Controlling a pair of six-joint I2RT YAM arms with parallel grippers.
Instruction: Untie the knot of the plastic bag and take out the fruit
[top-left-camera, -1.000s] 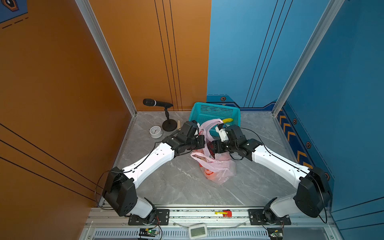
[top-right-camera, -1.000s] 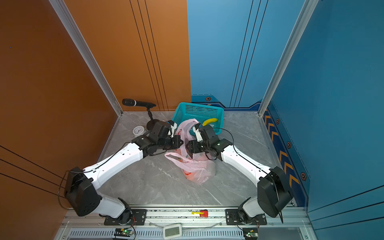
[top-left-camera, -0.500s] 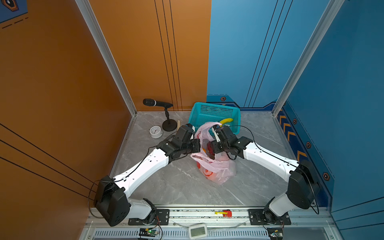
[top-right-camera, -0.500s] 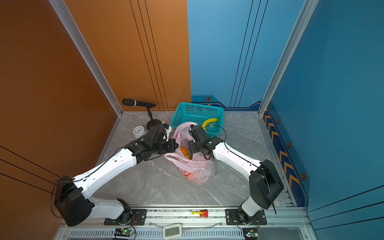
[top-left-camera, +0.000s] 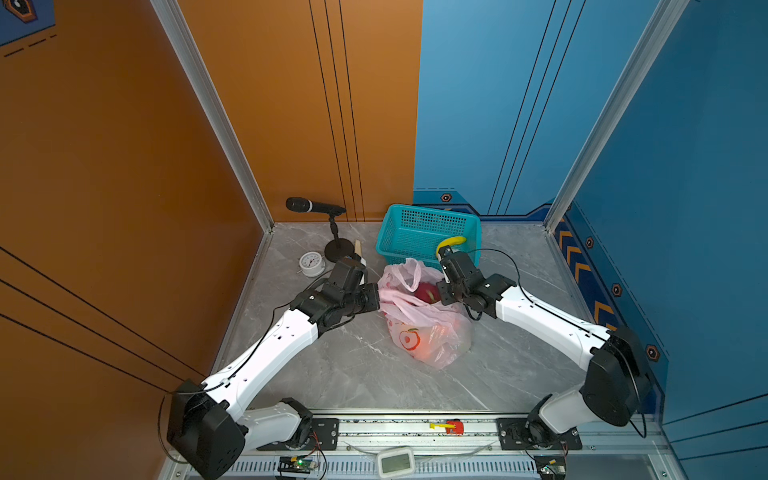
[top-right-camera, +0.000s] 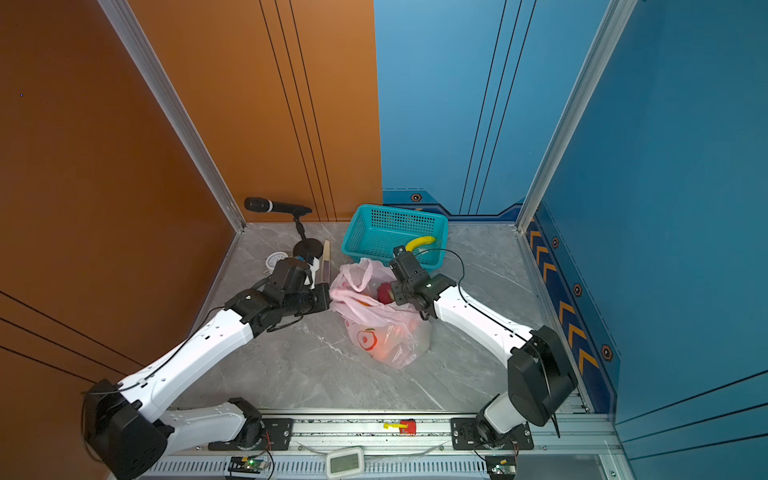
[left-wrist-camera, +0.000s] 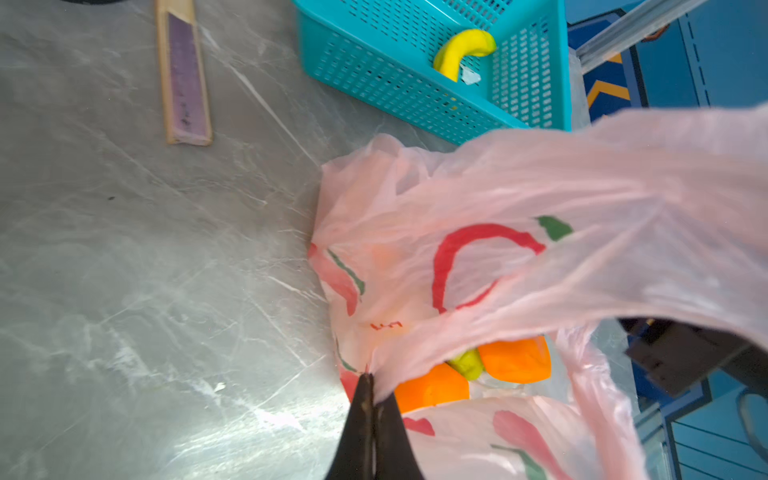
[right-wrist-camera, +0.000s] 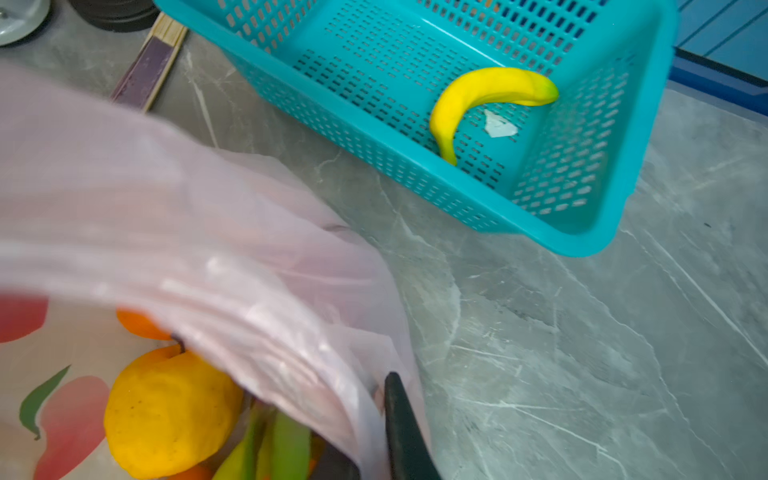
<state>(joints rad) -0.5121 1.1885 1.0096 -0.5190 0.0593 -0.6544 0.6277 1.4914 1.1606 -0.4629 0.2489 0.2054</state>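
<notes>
While both arms meet at the plastic bag (top-left-camera: 424, 332) on the desk (top-left-camera: 332, 374), I read both top views like this. The bag lies just near of the teal basket (top-left-camera: 399, 245) with its mouth gaping. I find no knot across it, one loop handle stands free, and a magenta dragon fruit (top-left-camera: 426, 293) shows in the opening. My left fingers (top-left-camera: 376, 297) sit at the mouth's left edge. My right fingers (top-left-camera: 442, 293) are at its right edge, beside the dragon fruit. I judge the untying done and the step in hand to be spreading the mouth.

From the left wrist, the left fingers (left-wrist-camera: 365, 415) are pressed together on the bag's film, with pleats fanning out from the tips. Two oranges (left-wrist-camera: 515, 361) and a yellow-green piece (left-wrist-camera: 467, 363) lie inside.

From the right wrist, only one of the right fingers (right-wrist-camera: 401, 415) shows plainly. Film gathers tight against it, so I take the pair as clamped on the right rim. A yellow citrus (right-wrist-camera: 170, 411) and a green piece (right-wrist-camera: 286, 449) lie below that rim. A banana (right-wrist-camera: 478, 95) lies in the basket.

Next, I judge, one side must let go and reach in for a fruit while the other holds its rim up. The slack film may sag shut over the opening.
</notes>
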